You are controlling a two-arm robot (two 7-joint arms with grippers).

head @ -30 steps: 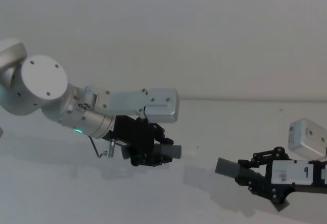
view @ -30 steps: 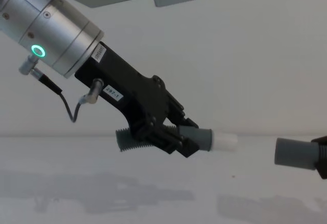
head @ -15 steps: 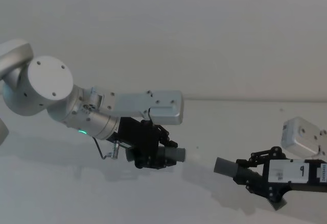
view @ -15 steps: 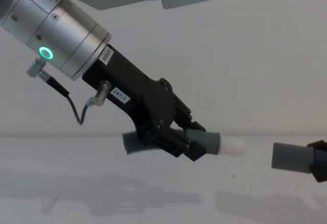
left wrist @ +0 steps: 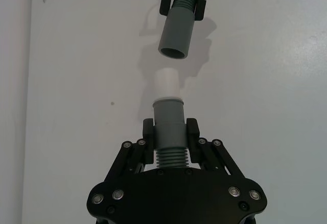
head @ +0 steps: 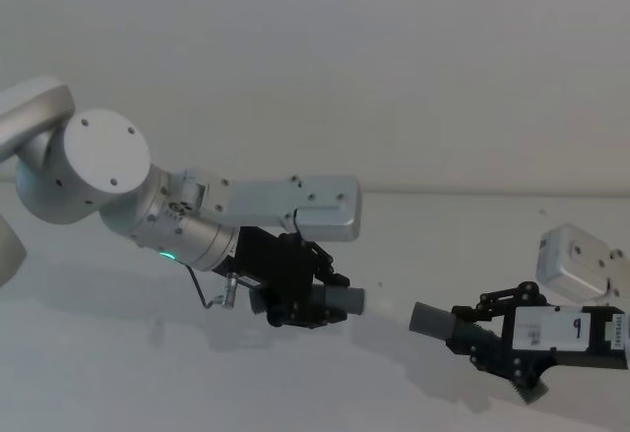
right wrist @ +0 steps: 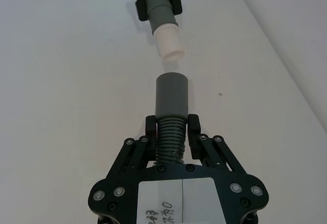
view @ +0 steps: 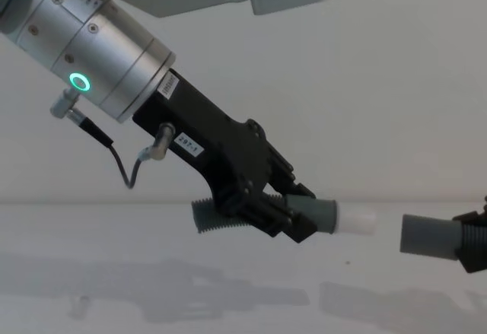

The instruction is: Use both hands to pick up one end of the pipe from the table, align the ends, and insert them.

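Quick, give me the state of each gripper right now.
Left gripper: shut on the white-tipped hose piece.
Right gripper: shut on the other hose piece, cuff forward.

Left cuff point(view: 319, 214) facing right cuff point(view: 428, 236)

We see a plain pale wall point(head: 325, 68) at the far side, meeting a matte white surface point(head: 118, 373) marked by soft shadows.

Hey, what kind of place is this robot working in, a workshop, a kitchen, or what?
Probably a bare lab test bench. The table is plain white against a blank pale wall. The left gripper and right gripper each hold a hose piece above it.
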